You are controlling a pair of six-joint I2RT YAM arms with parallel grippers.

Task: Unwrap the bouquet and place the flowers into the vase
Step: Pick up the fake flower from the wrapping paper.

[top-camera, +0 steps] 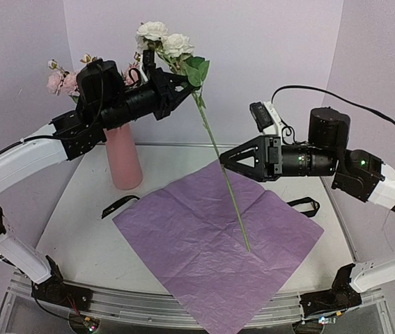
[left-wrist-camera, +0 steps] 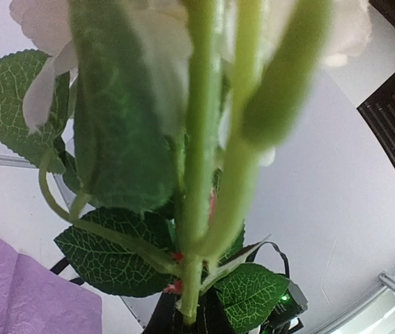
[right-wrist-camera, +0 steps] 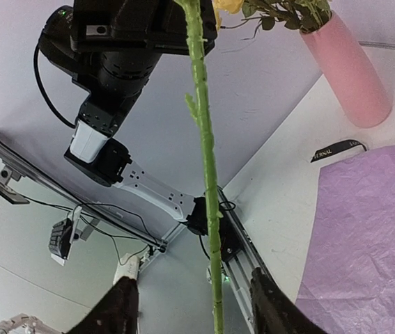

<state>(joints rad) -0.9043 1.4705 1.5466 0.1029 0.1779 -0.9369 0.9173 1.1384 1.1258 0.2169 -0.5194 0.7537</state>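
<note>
Pinching one flower [top-camera: 207, 129] high in the air with the left gripper [top-camera: 185, 85], shut tight on the thin green stem just under the leaves. Seen up close from the left wrist: squeezed between the dark fingers [left-wrist-camera: 161, 321] at the bottom, with big green leaves [left-wrist-camera: 106, 257] all around and blurry white petals up top. Topped with two white blooms [top-camera: 164, 38]. Leaning down and to the right from there, ending with the bottom tip right at the purple paper [top-camera: 204, 264]. Touching it or just above it: cannot tell which.

Waiting open at the right gripper [top-camera: 221, 160], with its two fingers held apart, one on each side of the middle of the stem. Not pinching it. From the right wrist, leaving a gap on both sides between the stem [right-wrist-camera: 207, 174] and the dark fingers [right-wrist-camera: 117, 309].

Lying spread open and crinkly on the white table [top-camera: 79, 236], that paper, like a big diamond with one corner hanging over the near edge. Resting on the table beside it, one black ribbon [top-camera: 119, 205] by the left corner and another black loop [top-camera: 305, 204] by the right corner.

Standing upright at the back left of the table, near the paper's far left edge but apart from it, the pink vase [top-camera: 122, 163]. Holding other flowers inside: pink blooms [top-camera: 61, 82] poking out behind the left arm, and a bit of a yellow one [right-wrist-camera: 228, 5] in the right wrist view.
</note>
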